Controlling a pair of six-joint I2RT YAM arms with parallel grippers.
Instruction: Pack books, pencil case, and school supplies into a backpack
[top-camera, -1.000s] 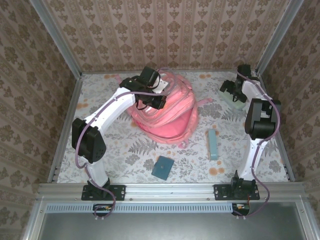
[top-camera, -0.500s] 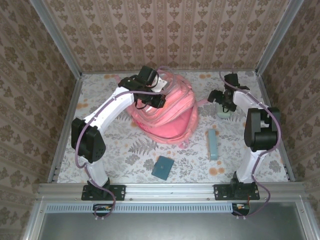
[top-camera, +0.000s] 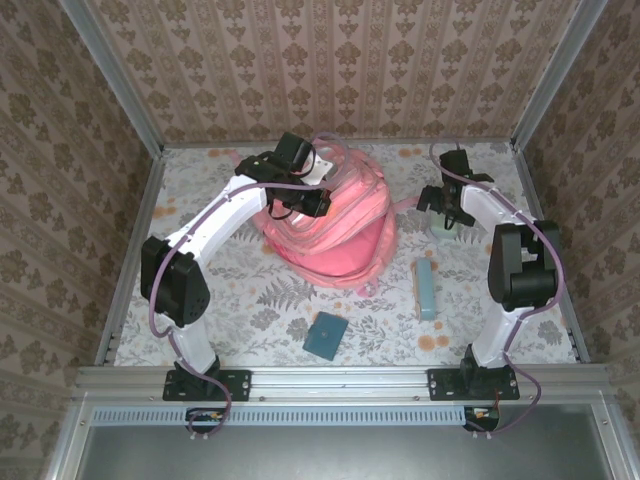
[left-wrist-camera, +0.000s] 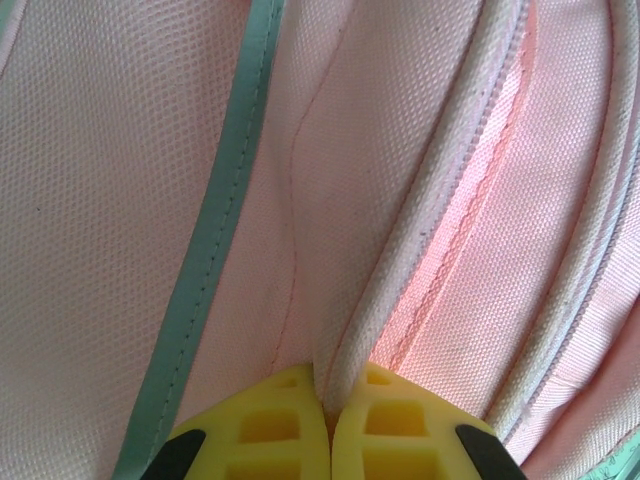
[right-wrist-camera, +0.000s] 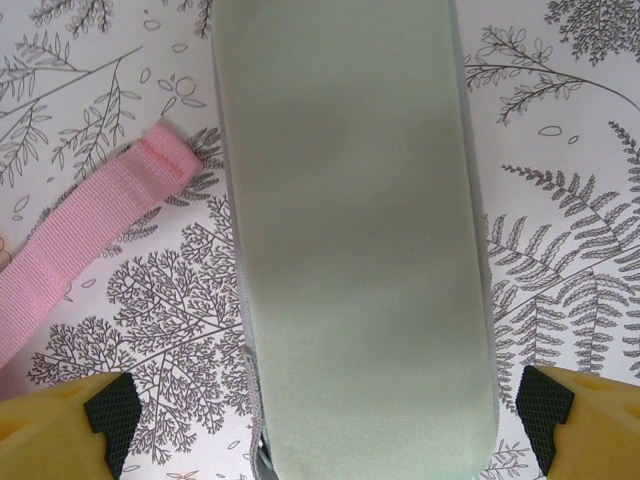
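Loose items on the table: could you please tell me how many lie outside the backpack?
3: the pale-teal box right of the backpack, the dark-teal pad front centre, the pencil case under the right tool. Others may be hidden.

- No text, label, brand or number can be read on anything right now.
- The backpack (top-camera: 335, 225), pencil case (right-wrist-camera: 350, 240), pale-teal box (top-camera: 426, 290) and dark-teal pad (top-camera: 326, 336) show plain surfaces with no legible lettering.

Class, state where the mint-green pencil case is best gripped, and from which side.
Across its narrow middle, from above: the pencil case lies flat on the table, and its long straight sides fit between the right gripper's open fingers.
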